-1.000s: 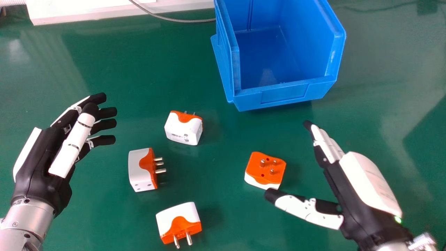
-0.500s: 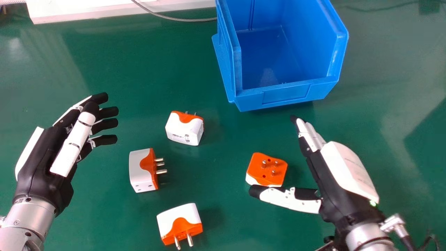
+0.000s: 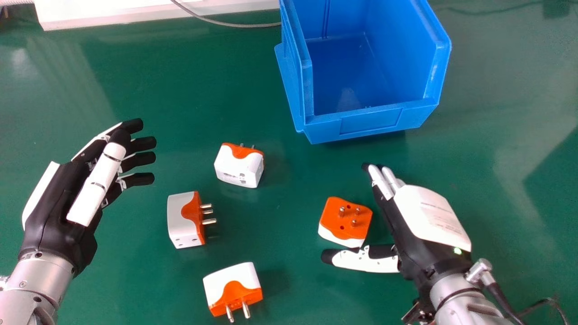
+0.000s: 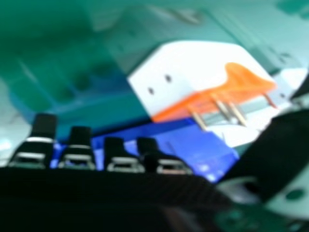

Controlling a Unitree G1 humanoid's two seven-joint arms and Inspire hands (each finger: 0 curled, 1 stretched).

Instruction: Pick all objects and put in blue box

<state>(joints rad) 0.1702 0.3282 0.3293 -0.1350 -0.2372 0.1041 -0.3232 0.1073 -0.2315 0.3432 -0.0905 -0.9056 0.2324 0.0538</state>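
Plug adapters [image 3: 238, 164] lying spread out before the blue box [image 3: 370, 122]

The green desk [image 3: 135, 280] is carrying the box and four orange-and-white adapters. The box is standing toward the far side, right of centre, its lower front wall facing the robot. At the left, the left robot hand [image 3: 58, 203] is hovering with loosely straightened fingers and holding nothing. At the right, the right robot hand [image 3: 429, 212] is spreading wide, its fingers pointing away from the robot and its thumb reaching out to the left. It is gripping nothing. The right adapter [image 3: 345, 225] is lying left of its palm, near the thumb; whether they are touching, I cannot tell. The far adapter [image 3: 235, 171] is lying left of the box's front, the left adapter [image 3: 180, 221] is resting near the left robot hand, and the near adapter [image 3: 230, 282] is sitting closest to the robot. Metal pins [image 3: 342, 211] are pointing up on the right adapter, away from the robot on the far adapter, rightward on the left adapter and toward the robot on the near adapter.
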